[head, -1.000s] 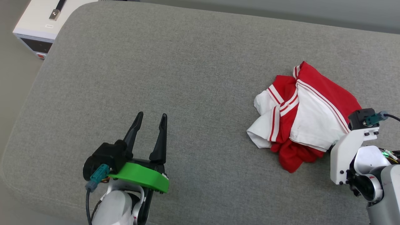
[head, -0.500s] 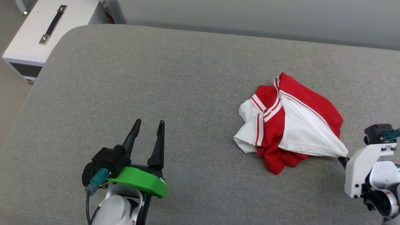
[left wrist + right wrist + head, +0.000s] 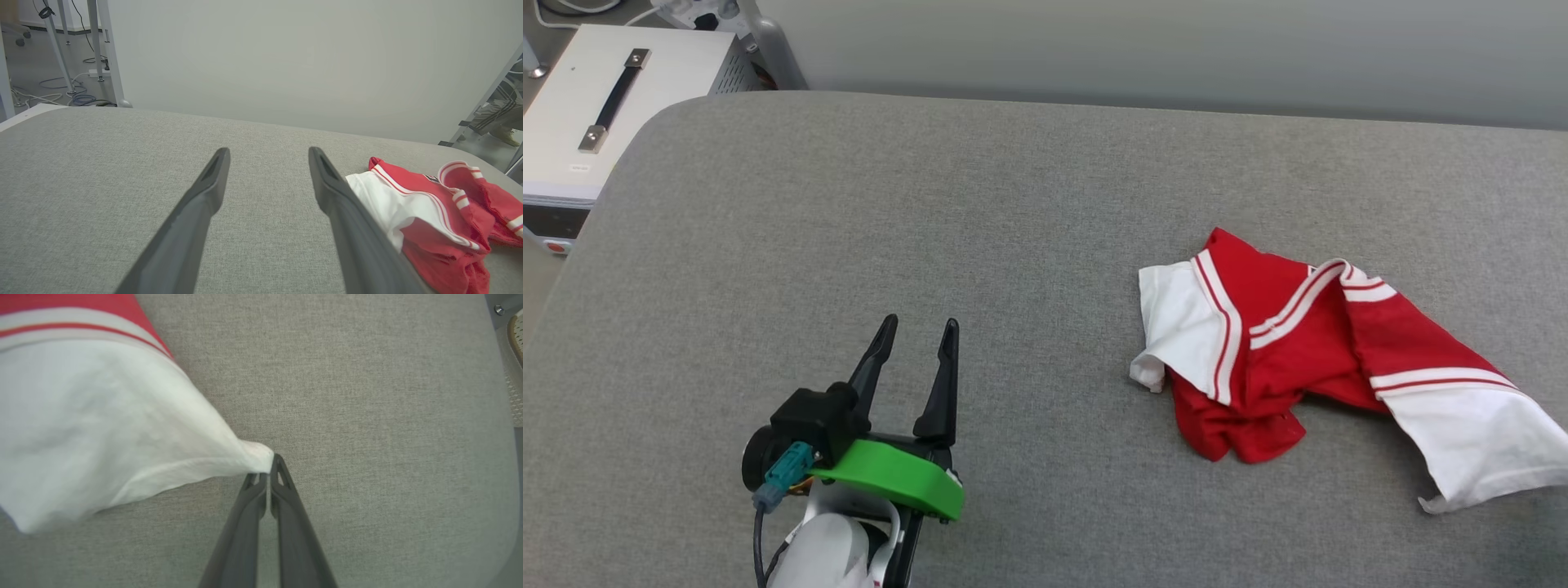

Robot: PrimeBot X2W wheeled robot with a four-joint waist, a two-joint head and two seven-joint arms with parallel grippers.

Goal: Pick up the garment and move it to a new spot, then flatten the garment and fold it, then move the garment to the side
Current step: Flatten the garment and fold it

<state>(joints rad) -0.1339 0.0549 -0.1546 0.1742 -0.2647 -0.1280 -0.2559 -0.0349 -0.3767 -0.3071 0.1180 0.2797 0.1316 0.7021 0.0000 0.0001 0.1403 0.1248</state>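
Right end effector (image 3: 269,468) has clamped tight on the garment (image 3: 1282,359) by a white sleeve corner and pulled. The heap, crumpled a second ago, now trails out beyond its tips across the grey cushion (image 3: 931,204). My left end effector (image 3: 920,321) waits wide open, with the garment well off to its right. I judge the spreading-out is underway.
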